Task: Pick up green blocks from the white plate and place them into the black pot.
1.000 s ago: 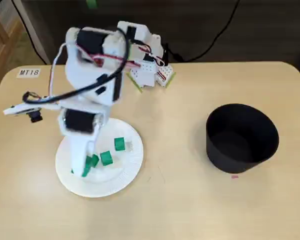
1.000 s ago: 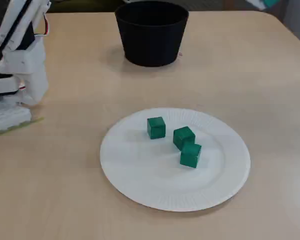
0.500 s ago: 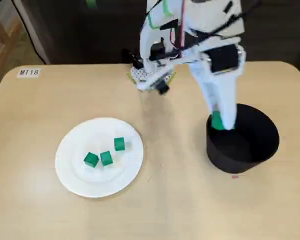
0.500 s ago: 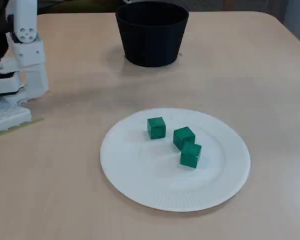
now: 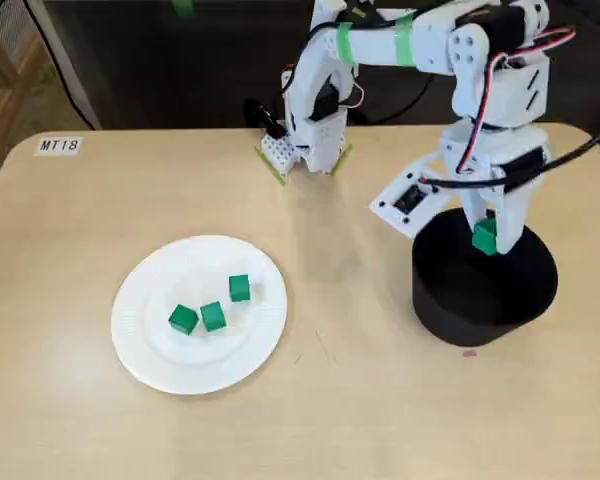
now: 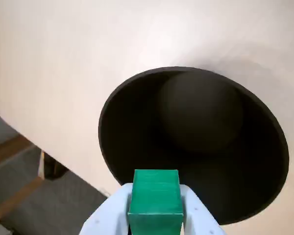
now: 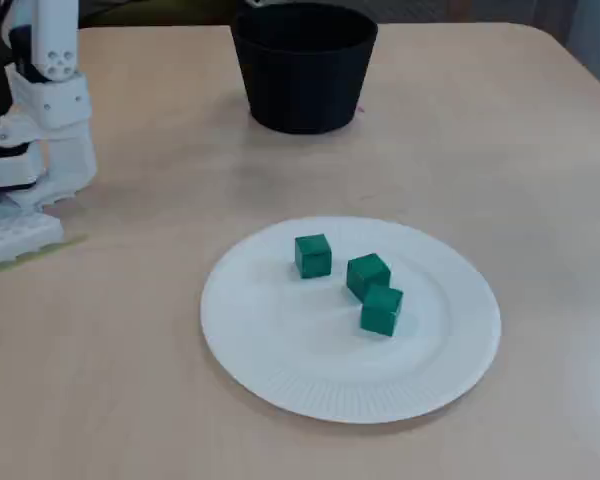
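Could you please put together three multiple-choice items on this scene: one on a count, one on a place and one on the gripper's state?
1. How many green blocks lie on the white plate?
A. two
B. three
C. four

2. Where is the gripper?
A. over the white plate
B. above the black pot
C. between the plate and the pot

3. What state is the gripper in?
A. open and empty
B. shut on a green block
C. shut on nothing

Key:
1 B, both fixed views show three cubes on the plate.
2 B, the wrist view looks straight down into the pot's mouth.
3 B, the wrist view shows the cube clamped between the two white fingers.
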Controlling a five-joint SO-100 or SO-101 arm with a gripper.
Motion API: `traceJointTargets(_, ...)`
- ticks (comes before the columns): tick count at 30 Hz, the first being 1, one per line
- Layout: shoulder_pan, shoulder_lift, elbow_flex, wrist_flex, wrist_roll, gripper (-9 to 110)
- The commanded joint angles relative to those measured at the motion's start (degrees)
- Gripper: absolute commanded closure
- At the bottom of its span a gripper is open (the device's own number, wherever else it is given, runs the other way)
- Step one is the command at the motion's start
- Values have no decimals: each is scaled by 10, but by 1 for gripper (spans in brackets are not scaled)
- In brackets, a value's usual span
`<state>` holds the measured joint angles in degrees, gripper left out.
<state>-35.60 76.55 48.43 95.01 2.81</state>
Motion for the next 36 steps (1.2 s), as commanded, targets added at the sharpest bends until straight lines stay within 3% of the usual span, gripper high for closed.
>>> traceJointTargets(1, -5, 2, 0, 0, -4, 104)
traceJointTargets(4, -4, 2, 0, -4, 4, 102)
traceJointTargets(9, -4, 17, 0, -16, -23, 76)
traceJointTargets(13, 4, 24, 0, -18, -25, 73)
traceJointTargets(15, 11, 25, 0, -18, -21, 79)
traceJointTargets(18, 37, 33, 0, -11, -7, 104)
traceJointTargets(25, 228, 175, 136, -6, -31, 104)
traceJointTargets(27, 302, 255, 243, -73, -44, 104)
traceJointTargets(31, 437, 480, 583, -331, -18, 104)
traceJointTargets(36, 528, 446, 607, -323, -60, 104)
